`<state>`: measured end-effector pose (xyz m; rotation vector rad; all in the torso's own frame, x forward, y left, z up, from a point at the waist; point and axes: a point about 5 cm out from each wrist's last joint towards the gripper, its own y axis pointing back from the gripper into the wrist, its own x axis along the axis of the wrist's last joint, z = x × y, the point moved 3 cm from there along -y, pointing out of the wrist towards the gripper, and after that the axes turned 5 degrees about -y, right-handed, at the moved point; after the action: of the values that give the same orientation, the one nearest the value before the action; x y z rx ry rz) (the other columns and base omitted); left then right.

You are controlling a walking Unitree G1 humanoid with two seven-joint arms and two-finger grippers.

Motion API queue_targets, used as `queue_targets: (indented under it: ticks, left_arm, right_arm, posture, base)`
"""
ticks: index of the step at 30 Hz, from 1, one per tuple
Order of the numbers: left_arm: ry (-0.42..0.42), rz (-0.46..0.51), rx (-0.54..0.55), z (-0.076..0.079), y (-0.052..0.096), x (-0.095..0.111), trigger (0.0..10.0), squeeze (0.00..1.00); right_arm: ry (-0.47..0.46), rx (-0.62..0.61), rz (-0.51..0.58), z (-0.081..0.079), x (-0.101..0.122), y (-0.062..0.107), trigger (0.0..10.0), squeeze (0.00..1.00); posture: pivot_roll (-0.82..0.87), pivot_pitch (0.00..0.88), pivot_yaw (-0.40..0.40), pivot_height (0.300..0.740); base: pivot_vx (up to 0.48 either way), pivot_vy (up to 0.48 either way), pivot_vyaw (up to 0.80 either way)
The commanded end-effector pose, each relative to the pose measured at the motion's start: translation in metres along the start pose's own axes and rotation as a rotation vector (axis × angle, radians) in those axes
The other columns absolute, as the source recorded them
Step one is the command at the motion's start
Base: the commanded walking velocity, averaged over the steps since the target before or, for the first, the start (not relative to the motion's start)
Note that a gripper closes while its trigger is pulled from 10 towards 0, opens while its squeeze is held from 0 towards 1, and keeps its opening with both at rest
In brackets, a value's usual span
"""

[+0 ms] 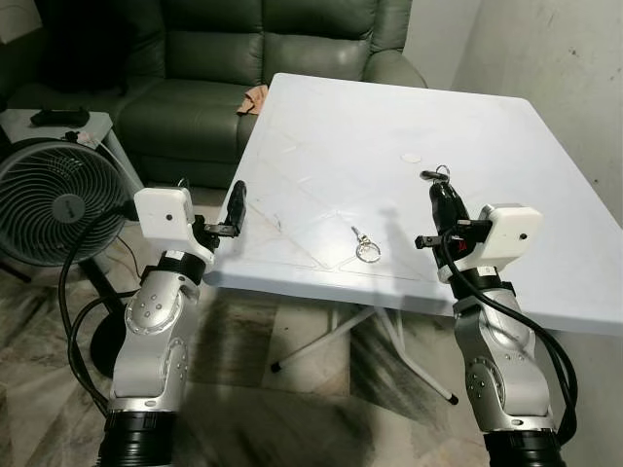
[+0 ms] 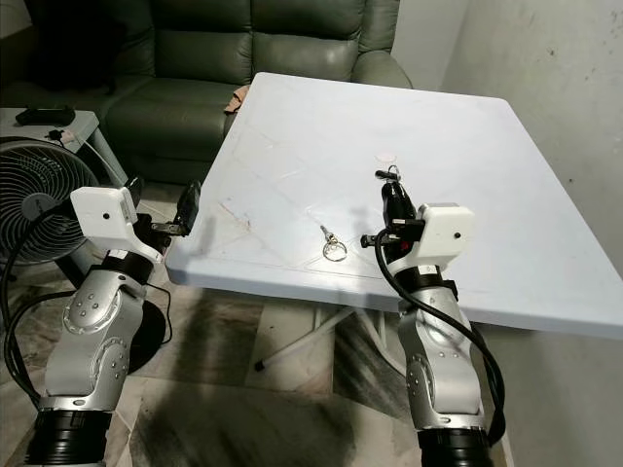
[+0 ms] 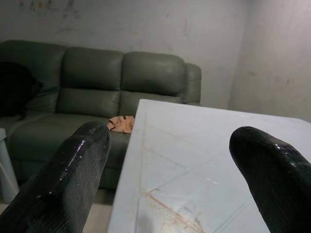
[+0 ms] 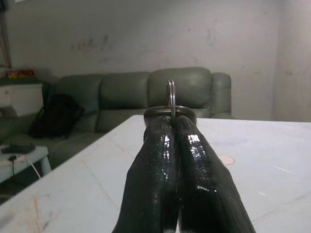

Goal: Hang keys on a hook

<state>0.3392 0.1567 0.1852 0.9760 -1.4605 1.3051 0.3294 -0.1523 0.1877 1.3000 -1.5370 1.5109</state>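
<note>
head stereo pair looks forward and down over white table (image 1: 409, 126), sofa (image 1: 243, 58) at 12 o'clock. wrist cams sit low near table edge, facing same sofa and wall. all views share table, sofa.

Small silver metal key ring (image 4: 170, 99) pinched upright between closed black fingertips (image 4: 181, 145), raised above white table. Second silver ring with short clasp (image 1: 365, 245) lying flat near table's front edge.
</note>
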Motion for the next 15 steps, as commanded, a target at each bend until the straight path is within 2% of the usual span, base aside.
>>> queue_targets:
  ticks: [1,5,15]
  left_arm:
    - [-0.006,-0.003,0.015,-0.004,-0.001,0.0,10.0,0.0]
    - [0.002,-0.015,0.033,-0.009,-0.001,-0.004,10.0,0.0]
    - [0.015,-0.03,0.079,-0.016,-0.008,-0.007,10.0,0.0]
  right_arm:
    - [0.025,-0.03,-0.038,0.006,-0.007,-0.001,10.0,0.0]
    - [0.047,-0.053,-0.118,0.007,-0.019,-0.002,10.0,0.0]
    - [0.049,-0.057,-0.106,0.004,-0.02,-0.01,10.0,0.0]
  posture:
    - [0.06,0.0,-0.021,0.74]
    - [0.07,0.0,-0.016,0.74]
    - [0.07,0.0,-0.015,0.74]
  base:
    - [0.0,0.0,0.0]
    - [0.0,0.0,-0.21]
    - [0.0,0.0,-0.74]
